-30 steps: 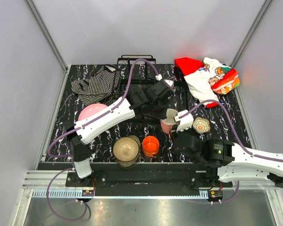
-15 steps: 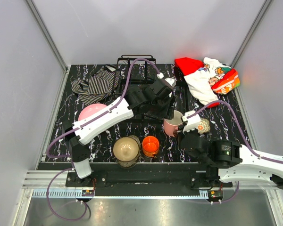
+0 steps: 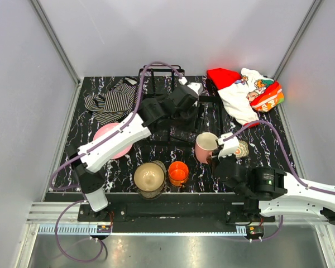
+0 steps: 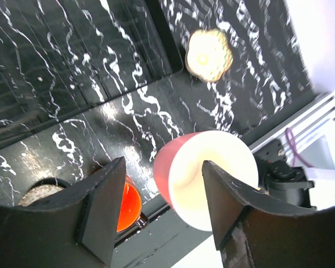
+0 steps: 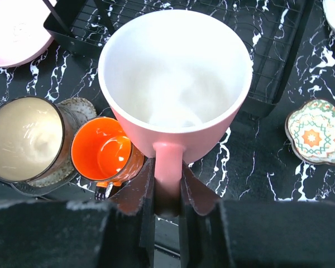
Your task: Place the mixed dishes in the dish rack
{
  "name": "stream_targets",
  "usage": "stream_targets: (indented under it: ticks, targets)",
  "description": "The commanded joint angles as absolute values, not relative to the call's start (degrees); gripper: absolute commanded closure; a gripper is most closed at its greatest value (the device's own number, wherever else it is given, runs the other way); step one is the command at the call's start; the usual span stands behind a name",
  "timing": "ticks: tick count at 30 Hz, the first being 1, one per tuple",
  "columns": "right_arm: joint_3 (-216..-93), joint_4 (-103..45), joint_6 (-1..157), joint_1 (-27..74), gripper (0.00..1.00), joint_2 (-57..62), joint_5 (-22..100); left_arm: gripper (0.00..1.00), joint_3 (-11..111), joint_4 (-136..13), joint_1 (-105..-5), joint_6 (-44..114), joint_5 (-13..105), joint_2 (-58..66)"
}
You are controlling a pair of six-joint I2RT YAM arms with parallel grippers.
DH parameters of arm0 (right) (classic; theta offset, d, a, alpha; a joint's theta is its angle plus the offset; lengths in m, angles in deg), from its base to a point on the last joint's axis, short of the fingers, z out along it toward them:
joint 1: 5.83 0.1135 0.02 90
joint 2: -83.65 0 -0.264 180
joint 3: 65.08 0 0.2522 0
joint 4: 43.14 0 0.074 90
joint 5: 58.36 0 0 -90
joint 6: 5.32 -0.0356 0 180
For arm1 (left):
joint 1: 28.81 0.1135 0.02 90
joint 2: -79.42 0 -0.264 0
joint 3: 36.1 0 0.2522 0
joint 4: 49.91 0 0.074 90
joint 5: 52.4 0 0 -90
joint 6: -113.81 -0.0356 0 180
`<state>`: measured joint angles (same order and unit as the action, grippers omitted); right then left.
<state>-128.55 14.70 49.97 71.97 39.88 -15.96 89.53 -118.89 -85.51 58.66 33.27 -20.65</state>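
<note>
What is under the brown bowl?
A tan plate: only its rim peeks out around the bowl. The bowl covers the rest, so the plate's middle cannot be seen.

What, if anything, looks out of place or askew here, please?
Nothing looks spilled or broken. Two cloths lie crumpled: the striped cloth left of the dish rack, the red-white cloth to its right.

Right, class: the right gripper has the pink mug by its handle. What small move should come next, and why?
Probably ease the mug forward over the dish rack. The right gripper is shut on its handle, the mug is upright at the rack's near edge, and the left gripper is open.
</note>
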Motion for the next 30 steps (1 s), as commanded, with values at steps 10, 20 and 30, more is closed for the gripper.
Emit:
stream_targets:
  ticks: [10,20,30]
  targets:
    - [-126.83,15.27,40.91,69.86,1.00,42.87,-28.57,0.36,77.61,-114.74,-83.13,58.53,23.37,6.54]
    - [-127.09,-3.26,60.41,43.68,1.00,35.32,-8.04,0.35,72.84,-116.31,-81.45,58.88,20.82,18.07]
    - [-137.80,-15.49,69.91,28.37,1.00,16.44,-0.98,0.36,72.75,-116.41,-81.28,57.13,22.57,17.98]
